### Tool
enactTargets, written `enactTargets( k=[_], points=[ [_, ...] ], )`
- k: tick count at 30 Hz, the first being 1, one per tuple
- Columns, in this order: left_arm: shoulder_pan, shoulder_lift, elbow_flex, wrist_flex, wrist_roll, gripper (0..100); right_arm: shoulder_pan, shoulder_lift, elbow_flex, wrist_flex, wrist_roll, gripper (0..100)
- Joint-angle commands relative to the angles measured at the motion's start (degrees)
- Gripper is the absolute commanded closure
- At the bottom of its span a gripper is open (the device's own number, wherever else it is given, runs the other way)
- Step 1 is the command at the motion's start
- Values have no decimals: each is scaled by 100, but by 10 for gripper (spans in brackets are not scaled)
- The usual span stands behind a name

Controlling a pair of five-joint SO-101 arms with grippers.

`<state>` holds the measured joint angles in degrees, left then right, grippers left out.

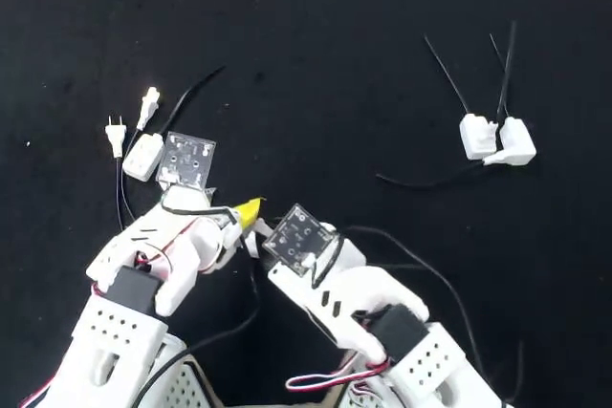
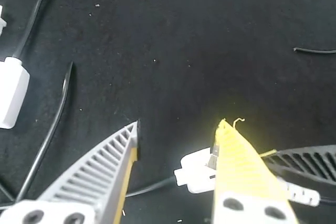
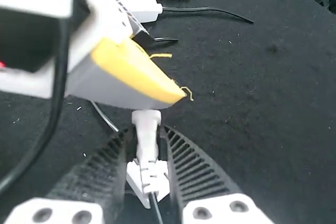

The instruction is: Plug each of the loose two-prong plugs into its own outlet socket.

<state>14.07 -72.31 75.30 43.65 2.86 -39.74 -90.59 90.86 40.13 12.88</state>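
My right gripper (image 3: 147,132) is shut on a white two-prong plug (image 3: 146,150), low over the black table near its front; the plug sits lengthwise between the dark ribbed fingers. My left gripper (image 2: 179,124) hangs open right beside it, its yellow-taped finger (image 3: 136,77) just over the plug's tip. From the left wrist the same plug (image 2: 195,172) peeks out behind that yellow finger. In the high view both grippers meet at the front centre (image 1: 251,222). Two loose plugs (image 1: 115,133) (image 1: 148,105) lie at the left. Two white outlet sockets (image 1: 476,136) (image 1: 516,140) sit at the far right.
A white block (image 1: 143,156) with a black cable lies beside the loose plugs. Black cables (image 1: 421,182) trail from the sockets and across the front of the table. The middle of the black table (image 1: 325,74) is bare.
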Motion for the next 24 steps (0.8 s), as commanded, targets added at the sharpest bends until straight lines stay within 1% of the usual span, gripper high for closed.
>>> enactTargets(
  k=[1, 5, 7, 12, 14, 17, 19, 22, 24],
  points=[
    [-277, -9, -13, 18, -88, 766, 123, -321, -84, 149, -9, 988],
    [-690, -18, -22, 18, -35, 766, 237, -321, -48, 149, -9, 988],
    [-716, -18, -13, 18, 97, 766, 237, -312, -40, 158, -9, 988],
    [-769, -18, 251, 0, 738, 766, 237, -312, -75, 343, 0, 988],
    [-769, -18, 312, -35, 897, 766, 237, -312, -48, 343, 202, 988],
    [-769, -26, 286, -53, 1046, 766, 237, -312, -31, 360, 334, 988],
    [-769, -123, 321, -220, 1134, 766, 237, -312, -40, 334, 334, 988],
    [-725, -501, 523, -457, 1222, 766, 229, -312, -66, 334, 316, 988],
    [-708, -862, 760, -598, 1196, 766, 97, -312, -4, 325, 316, 988]
  ],
)
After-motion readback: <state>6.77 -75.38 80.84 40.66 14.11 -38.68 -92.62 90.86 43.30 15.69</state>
